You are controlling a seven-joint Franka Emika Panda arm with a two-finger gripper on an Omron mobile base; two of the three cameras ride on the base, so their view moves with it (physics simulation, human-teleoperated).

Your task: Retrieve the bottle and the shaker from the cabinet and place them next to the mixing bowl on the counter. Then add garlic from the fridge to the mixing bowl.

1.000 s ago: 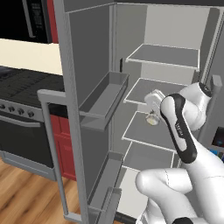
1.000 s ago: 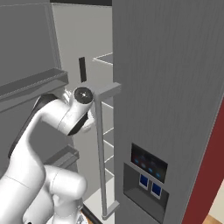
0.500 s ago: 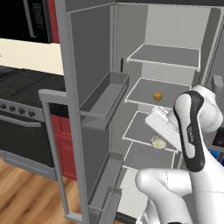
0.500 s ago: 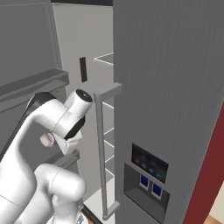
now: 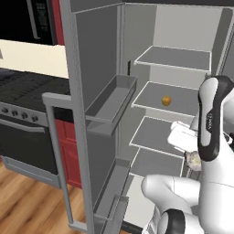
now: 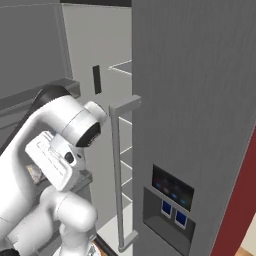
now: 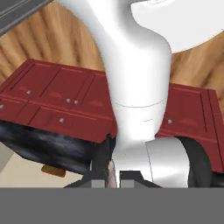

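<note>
Left base view: gripper [image 5: 194, 160] pulled out of fridge [image 5: 173, 68], lowered to 5 o'clock of shelf, jaws pinched on garlic [image 5: 193, 159]; bowl drop next, prob.

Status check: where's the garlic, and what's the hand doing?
Fingers shut on garlic, hand out in front of the open fridge. Small orange item on a middle shelf. Nothing blocking.

I have drawn my white arm with its dark joints [image 5: 211, 119] back out of the open grey fridge [image 5: 137, 68] and lowered my hand, which now hangs low beside my own body. That uncovers the small orange round thing [image 5: 167, 100] on the middle shelf. My closed pincer [image 5: 194, 160] carries the pale, knobbly garlic bulb [image 5: 193, 159] down with it.
</note>
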